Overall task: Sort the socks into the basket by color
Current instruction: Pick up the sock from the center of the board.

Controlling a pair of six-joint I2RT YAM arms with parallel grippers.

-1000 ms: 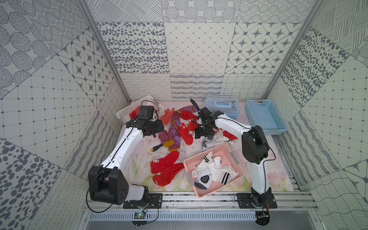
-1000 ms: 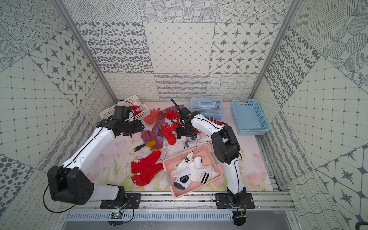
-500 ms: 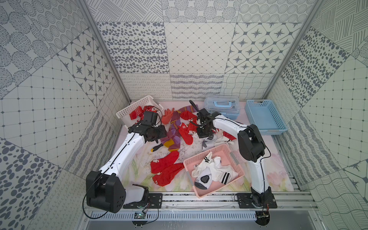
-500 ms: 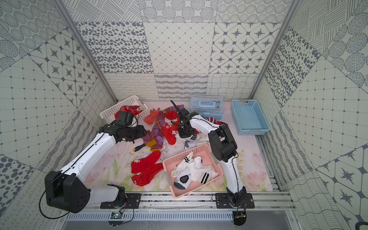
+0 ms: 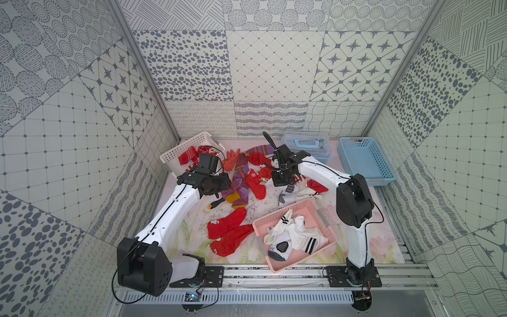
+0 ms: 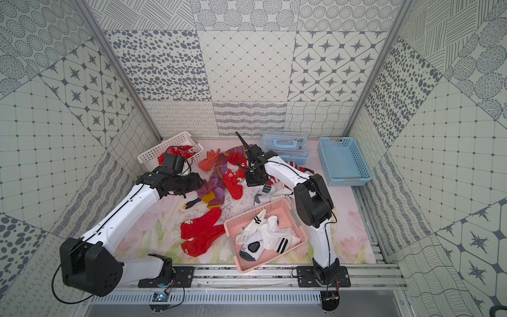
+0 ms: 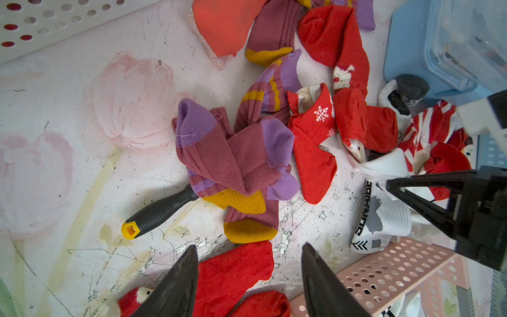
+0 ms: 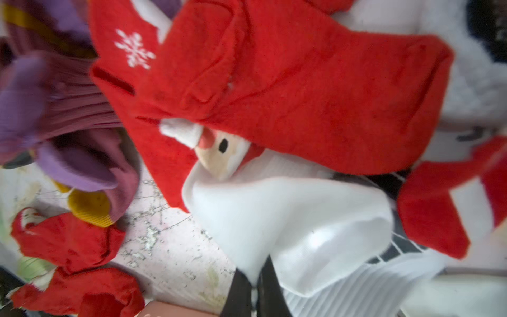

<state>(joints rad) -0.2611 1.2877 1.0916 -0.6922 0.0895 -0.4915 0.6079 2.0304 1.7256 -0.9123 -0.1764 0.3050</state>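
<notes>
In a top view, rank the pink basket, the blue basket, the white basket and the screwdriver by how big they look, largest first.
1. pink basket, though it sits nearest the camera, which may flatter it.
2. blue basket and white basket: too alike to rank; the white one is partly hidden by the left arm.
3. screwdriver, plainly smallest.

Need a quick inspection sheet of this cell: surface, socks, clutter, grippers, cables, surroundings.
Surface: floral mat, scuffed and stained.
Job's things: white socks in pink basket; red socks in white basket; blue basket holds no socks; mixed pile on the mat.
Clutter: screwdriver, orange glove, clear box.
Grippers: left gripper open, holding nothing; right gripper shut on white sock.
Cables: black loops by arm bases.
Surroundings: patterned wall panels.
</notes>
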